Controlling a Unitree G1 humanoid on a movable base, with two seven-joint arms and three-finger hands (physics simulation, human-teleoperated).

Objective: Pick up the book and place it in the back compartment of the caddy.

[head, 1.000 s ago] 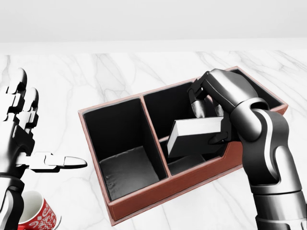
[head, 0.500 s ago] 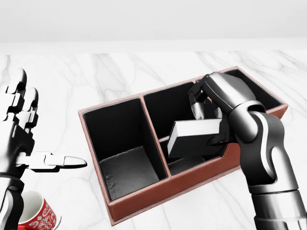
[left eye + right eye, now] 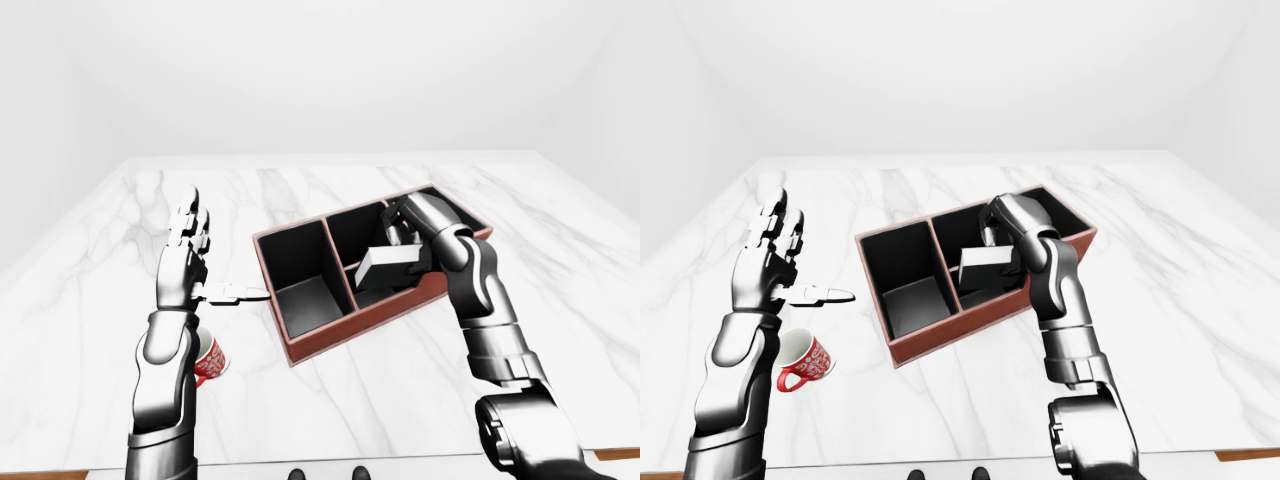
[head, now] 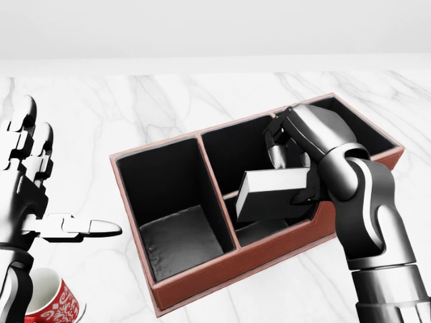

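The red-brown caddy (image 4: 202,281) with a black inside lies slantwise on the white marble table (image 4: 81,108). It has one large compartment at the left and three smaller ones, an upper and a lower in the middle and one at the right end. My right hand (image 4: 291,176) is shut on the pale grey book (image 4: 273,192). The book is tilted and hangs over the divider between the two middle compartments, its lower edge dipping below the caddy's rim. My left hand (image 4: 40,202) stands open to the left of the caddy with its thumb pointing right, holding nothing.
A red mug with a white pattern (image 3: 805,360) lies on the table below my left hand, left of the caddy. The table's edges show in the eye views, with bare marble (image 3: 560,260) at the right.
The right forearm has shifted slightly, and the book has barely moved in its grip. The left hand, caddy and mug stay as they were.
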